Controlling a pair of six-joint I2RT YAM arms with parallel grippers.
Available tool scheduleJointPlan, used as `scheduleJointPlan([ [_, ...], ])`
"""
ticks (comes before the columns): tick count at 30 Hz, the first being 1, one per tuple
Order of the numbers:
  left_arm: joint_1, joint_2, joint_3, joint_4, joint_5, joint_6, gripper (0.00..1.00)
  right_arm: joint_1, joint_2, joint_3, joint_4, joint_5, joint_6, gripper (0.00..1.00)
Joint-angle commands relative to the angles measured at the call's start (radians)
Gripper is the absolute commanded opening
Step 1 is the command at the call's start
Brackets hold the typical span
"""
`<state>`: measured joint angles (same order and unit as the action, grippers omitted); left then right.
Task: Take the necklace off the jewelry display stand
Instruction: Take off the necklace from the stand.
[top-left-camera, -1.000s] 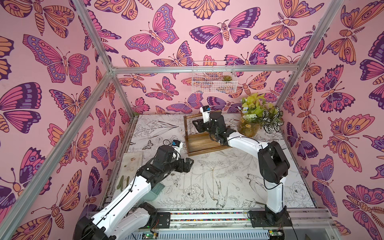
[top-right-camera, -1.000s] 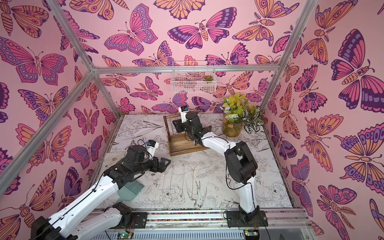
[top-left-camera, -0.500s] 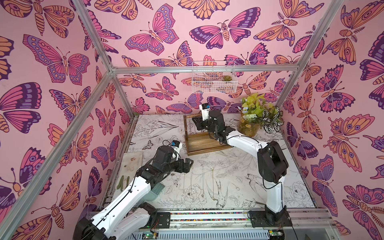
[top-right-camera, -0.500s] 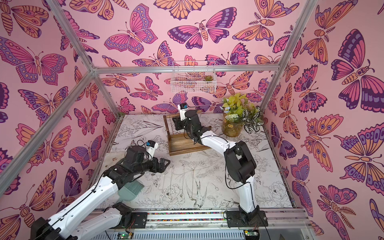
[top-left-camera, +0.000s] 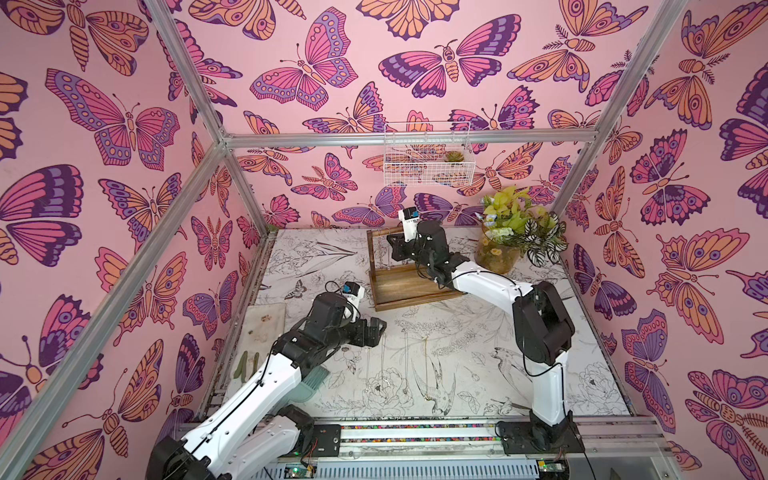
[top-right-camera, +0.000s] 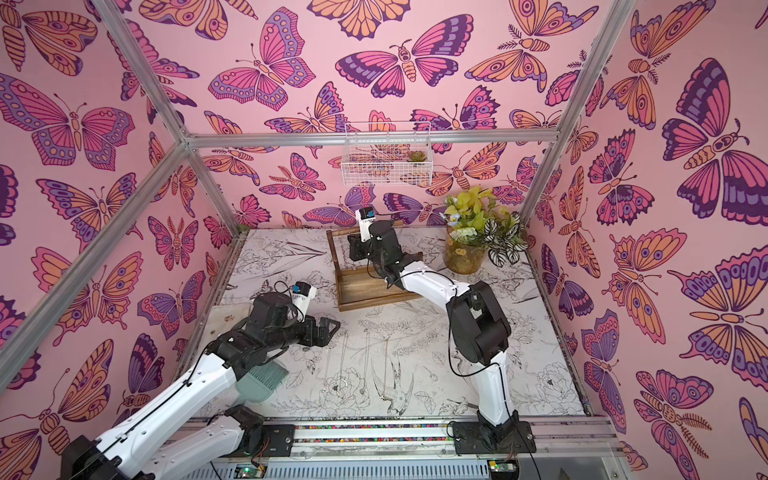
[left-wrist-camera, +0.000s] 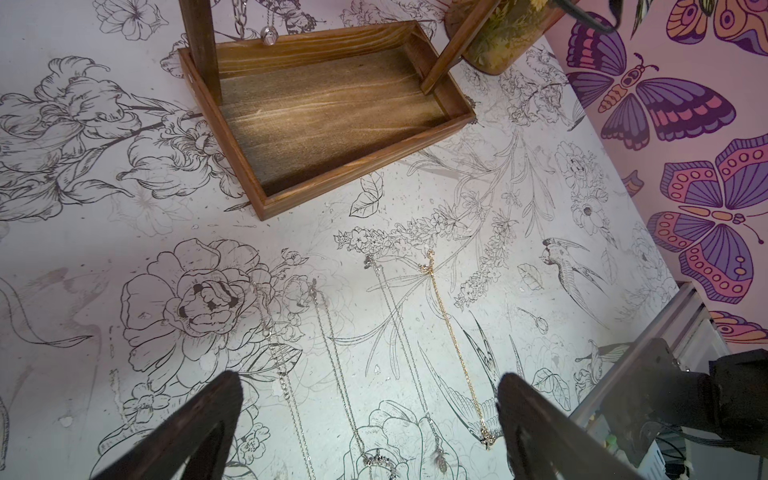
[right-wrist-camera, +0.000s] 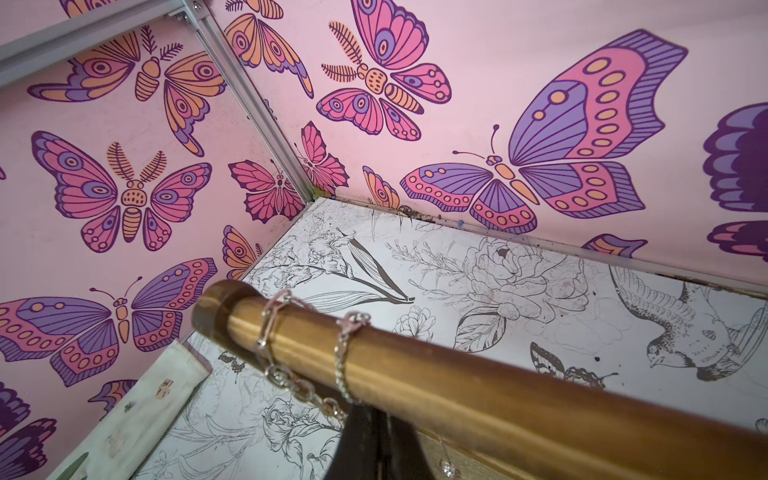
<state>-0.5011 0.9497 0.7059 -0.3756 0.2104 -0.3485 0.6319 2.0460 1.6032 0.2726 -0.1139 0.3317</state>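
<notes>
Inspecting at grasp stage.

**Location:** the jewelry display stand (top-left-camera: 409, 293) sits toward the far edge of the table (top-left-camera: 478, 374), roughly mid-width. A planter (top-left-camera: 496, 253) stands just beside it, toward the far right corner. The necklace (right-wrist-camera: 341, 365) is a fine silver chain w/ lobster clasp, looped over the stand's crossbar (right-wrist-camera: 478, 386) near one end. A chunkier link chain (right-wrist-camera: 270, 336) hangs just beside it on the same bar.

**Grippers:** the right gripper (right-wrist-camera: 371, 419) has its jaws fully together, tips just under the crossbar where both chains drop. The chains run to the tips, but I cannot tell which one, if either, is pinched. The left gripper (left-wrist-camera: 369, 380) has its jaws wide apart w/ nothing between them. It hovers over four loose chains (left-wrist-camera: 451, 332) lying flat on the table, nearer the front edge and apart from the stand.

**Handling (judgement):**
- Very light and fully limp, no stiffness.
- Thin links can slip thru smooth pads or snag on the neighbour chain.
- Delicate: a hard tug could stretch links or drag the stand.
- Best hold is the hanging run just below the bar, then ease it toward the bar end.
- Can't tell whether the loop is closed round the bar.

**Markings:** no brand, label or legible writing on stand or chains. Tags on the wrist units are too small to read.
</notes>
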Motion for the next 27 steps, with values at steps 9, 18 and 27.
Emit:
scheduleJointPlan([
  [9,0.009,-0.018,-0.019,-0.019,0.015,0.002,0.98,0.003,-0.052,-0.01,-0.023,0.046,-0.039,0.0],
  [18,0.009,-0.02,-0.023,-0.019,0.022,-0.002,0.98,-0.018,-0.105,-0.059,-0.025,0.054,-0.053,0.0],
  [27,0.009,-0.019,-0.024,-0.019,0.028,-0.006,0.98,-0.047,-0.167,-0.124,-0.026,0.079,-0.066,0.0],
])
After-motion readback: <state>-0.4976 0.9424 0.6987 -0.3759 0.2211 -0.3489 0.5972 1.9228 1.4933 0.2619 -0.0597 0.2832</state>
